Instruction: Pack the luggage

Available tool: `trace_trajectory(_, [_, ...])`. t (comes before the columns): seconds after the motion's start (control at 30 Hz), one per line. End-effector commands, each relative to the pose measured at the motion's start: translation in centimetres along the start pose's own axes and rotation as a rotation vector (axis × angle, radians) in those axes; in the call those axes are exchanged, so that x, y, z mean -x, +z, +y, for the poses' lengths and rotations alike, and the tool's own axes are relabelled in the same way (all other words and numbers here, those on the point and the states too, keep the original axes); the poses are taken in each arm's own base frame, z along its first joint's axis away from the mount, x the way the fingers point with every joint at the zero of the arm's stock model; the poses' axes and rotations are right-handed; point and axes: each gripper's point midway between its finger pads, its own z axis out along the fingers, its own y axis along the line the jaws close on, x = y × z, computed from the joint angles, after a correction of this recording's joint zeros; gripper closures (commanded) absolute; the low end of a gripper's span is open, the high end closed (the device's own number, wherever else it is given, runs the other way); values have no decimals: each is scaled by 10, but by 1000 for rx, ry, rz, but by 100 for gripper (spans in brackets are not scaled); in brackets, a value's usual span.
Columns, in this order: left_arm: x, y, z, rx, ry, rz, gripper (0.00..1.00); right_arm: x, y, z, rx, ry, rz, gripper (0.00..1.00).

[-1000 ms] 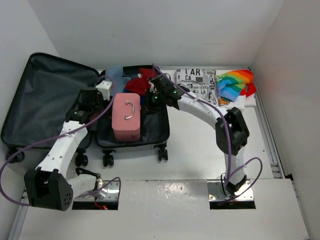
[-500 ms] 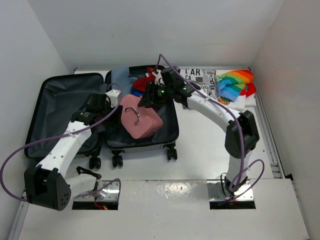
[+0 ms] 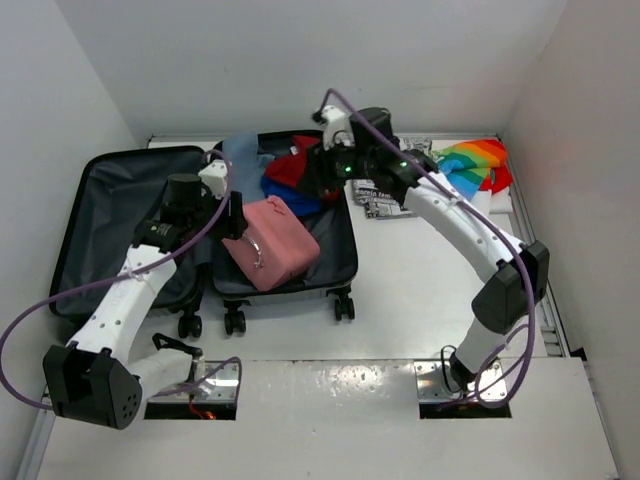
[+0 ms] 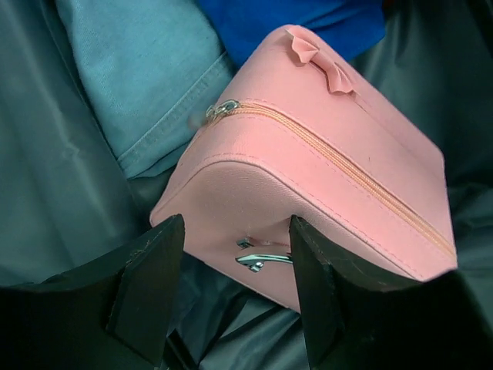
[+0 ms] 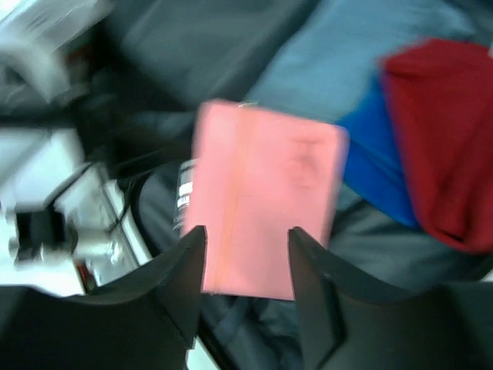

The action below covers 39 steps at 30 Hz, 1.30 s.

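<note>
The luggage (image 3: pixel 110 220) lies open on the table, its lid flat to the left, black lining up. Its right half holds a pink box case (image 3: pixel 272 243) lying tilted, light blue (image 3: pixel 240 155), blue (image 3: pixel 290 195) and red clothes (image 3: pixel 290 168). My left gripper (image 3: pixel 232 215) is open at the case's left end. In the left wrist view its fingers (image 4: pixel 146 285) straddle the end of the pink case (image 4: pixel 323 169) that bears the metal handle (image 4: pixel 266 258). My right gripper (image 3: pixel 312 180) is open above the clothes. In the blurred right wrist view it (image 5: pixel 248 231) hovers over the pink case (image 5: pixel 266 193).
A black-and-white printed cloth (image 3: pixel 385 195) lies on the table right of the suitcase, under the right arm. A rainbow cloth (image 3: pixel 475 165) sits at the back right corner. White walls close in on the left, back and right.
The suitcase shifted right and its lid dropped flat. The pink case tipped onto a slant. My right gripper pulled back and up from it. My left gripper moved to its handle end.
</note>
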Motion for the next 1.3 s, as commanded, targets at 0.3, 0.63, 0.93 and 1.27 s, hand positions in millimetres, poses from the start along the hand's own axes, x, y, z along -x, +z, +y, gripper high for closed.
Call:
trace_trajectory(0.3, [17,24,-15,-134,-128,-20,39,-77,28,111,203,-543,180,45])
trace_trajectory(0.63, [30,54,-34,-270,-215,20,39,-87,73,62,6,-469,158,44])
trace_trajectory(0.93, [25,65,-38,-300,-248,45,39,-69,101,26,-89,-212,131,49])
trace_trajectory(1.27, [19,75,-39,-306,-282,69,39,-93,115,24,-67,-65,207,58])
